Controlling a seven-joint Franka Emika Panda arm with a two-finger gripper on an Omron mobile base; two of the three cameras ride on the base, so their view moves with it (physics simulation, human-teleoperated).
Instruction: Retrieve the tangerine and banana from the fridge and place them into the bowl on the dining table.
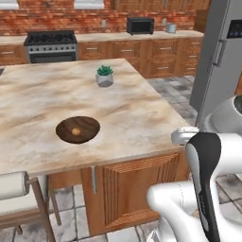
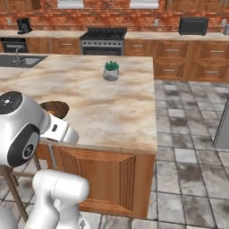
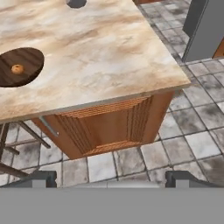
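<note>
From the left base view, the desk (image 1: 56, 99) spreads wide with its marbled top, and the brown bowl (image 1: 78, 129) sits near the front edge with the tangerine (image 1: 76, 131) as a small orange dot inside it. A potted plant (image 1: 104, 76) stands farther back, well apart from the bowl. The fridge (image 1: 220, 56) rises at the right, cut off by the frame, doors shut; the white arm (image 1: 203, 189) crowds the lower right corner.

Over to the right base view — the arm's big joint covers the lower left of the bowl (image 2: 56, 108), most of it still showing, and the tangerine is partly hidden behind the arm. The plant (image 2: 111, 71) sits mid-desk, the stove (image 2: 103, 40) against the brick wall behind, a sink (image 2: 20, 59) cut off at the left.

Hand view now: the two fingers (image 3: 38, 178) stand spread wide with nothing between them — they hang over tiled floor, short of the desk's wooden base (image 3: 109, 127). The bowl (image 3: 18, 66) is clipped by the left edge, the tangerine (image 3: 17, 68) resting in it. A grey strip of fridge (image 3: 205, 30) shows top right.
</note>
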